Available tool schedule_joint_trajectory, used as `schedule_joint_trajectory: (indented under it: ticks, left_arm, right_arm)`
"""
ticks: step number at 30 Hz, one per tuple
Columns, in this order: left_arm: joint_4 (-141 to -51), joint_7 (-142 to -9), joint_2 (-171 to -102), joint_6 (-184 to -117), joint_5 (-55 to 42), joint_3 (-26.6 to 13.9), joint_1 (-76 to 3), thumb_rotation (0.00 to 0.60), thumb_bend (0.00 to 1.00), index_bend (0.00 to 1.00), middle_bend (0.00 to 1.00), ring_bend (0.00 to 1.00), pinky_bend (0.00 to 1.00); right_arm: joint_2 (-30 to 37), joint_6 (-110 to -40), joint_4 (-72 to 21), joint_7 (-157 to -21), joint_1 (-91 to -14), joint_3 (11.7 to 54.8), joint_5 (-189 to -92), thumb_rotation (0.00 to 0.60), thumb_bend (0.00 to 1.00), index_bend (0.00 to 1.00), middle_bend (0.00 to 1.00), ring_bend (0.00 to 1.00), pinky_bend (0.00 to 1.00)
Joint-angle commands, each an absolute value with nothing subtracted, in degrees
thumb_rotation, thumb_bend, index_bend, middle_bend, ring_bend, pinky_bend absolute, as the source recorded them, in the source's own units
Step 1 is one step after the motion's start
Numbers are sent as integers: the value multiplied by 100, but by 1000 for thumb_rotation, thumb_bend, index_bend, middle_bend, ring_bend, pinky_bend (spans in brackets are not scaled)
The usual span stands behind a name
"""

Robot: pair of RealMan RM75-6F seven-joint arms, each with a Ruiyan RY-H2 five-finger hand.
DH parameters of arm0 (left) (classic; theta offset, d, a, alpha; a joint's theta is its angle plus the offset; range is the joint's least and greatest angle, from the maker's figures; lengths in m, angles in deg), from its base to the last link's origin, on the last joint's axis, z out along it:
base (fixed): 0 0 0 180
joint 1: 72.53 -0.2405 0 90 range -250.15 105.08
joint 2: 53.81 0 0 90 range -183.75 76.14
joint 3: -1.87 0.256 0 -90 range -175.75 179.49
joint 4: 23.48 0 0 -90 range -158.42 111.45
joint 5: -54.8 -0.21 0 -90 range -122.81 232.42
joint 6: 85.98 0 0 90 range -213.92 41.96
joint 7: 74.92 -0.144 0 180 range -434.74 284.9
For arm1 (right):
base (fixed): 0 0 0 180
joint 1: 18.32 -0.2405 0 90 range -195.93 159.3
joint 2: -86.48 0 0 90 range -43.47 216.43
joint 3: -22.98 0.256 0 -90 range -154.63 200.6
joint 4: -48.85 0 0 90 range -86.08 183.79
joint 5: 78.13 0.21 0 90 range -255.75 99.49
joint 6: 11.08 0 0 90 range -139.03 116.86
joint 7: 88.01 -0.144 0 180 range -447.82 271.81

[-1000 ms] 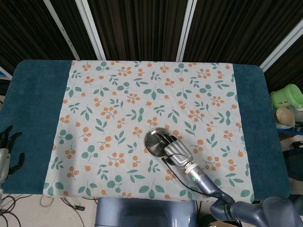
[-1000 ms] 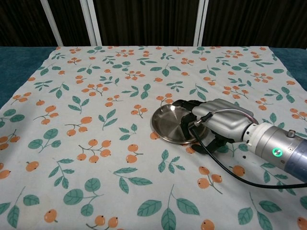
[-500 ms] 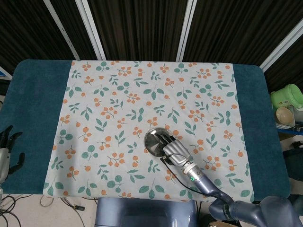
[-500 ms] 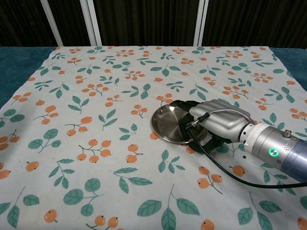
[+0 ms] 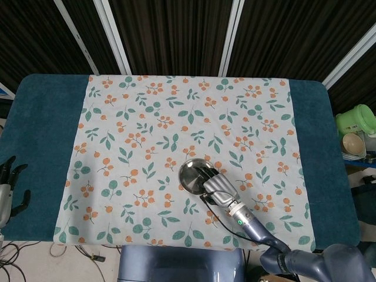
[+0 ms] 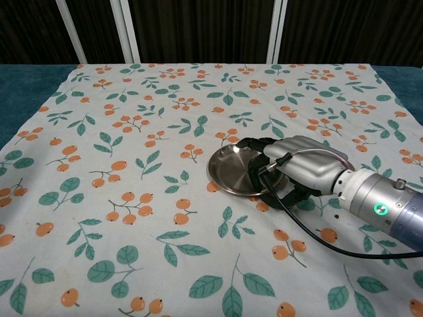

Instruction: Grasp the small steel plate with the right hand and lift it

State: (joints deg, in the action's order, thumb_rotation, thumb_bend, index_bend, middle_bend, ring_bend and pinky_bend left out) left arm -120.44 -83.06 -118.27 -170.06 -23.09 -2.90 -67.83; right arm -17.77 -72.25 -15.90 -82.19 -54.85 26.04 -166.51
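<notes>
We found the small steel plate (image 5: 194, 176) lying on the patterned cloth (image 5: 147, 117) that covers the middle of the surface (image 5: 41, 129), a little toward 5 o'clock from the cloth's centre; in the chest view the plate (image 6: 234, 172) appeared slightly tipped, its near-right edge raised where our right hand (image 6: 297, 168) met it; we could not tell whether the far edge was touching the cloth. Our right hand (image 5: 218, 187) had come in from 5 o'clock of the plate, with the dark fingers (image 6: 259, 146) laid over the rim and into the dish, and what looked like the thumb tucked beneath the edge; so we judged the hand was closed on the plate's rim, the grasp step being in hand and the lift not clearly begun. Our left hand (image 5: 7, 188) sat at the surface's 8 o'clock edge, well apart, fingers apart and holding nothing.

The next move, as we judged it, called for a firm pinch across the thin rim, then a straight rise; a shallow, smooth plate may pivot or slip if the grip is loose, so the wrist should stay level.
</notes>
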Motion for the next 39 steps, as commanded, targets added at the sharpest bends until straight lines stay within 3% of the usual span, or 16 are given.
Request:
schedule_joint_trajectory:
  ticks: [1,39]
  left_arm:
    - [-12052,-8297,-11826,-17005,-2306,-289,-6785,600,443,172,2,54,0]
    - [-12081,-8282,-11813,-17006,-2298,-284,-6794,600,443,176,2,54,0]
  right_arm:
    - [-1772,-7222,-1591,-8229,-5490,2597,-16657,600,519,761,107,140,240]
    - [-1057,-7641,-2273,-8347,-5605,3176,-16505,600,519,860,107,145,240]
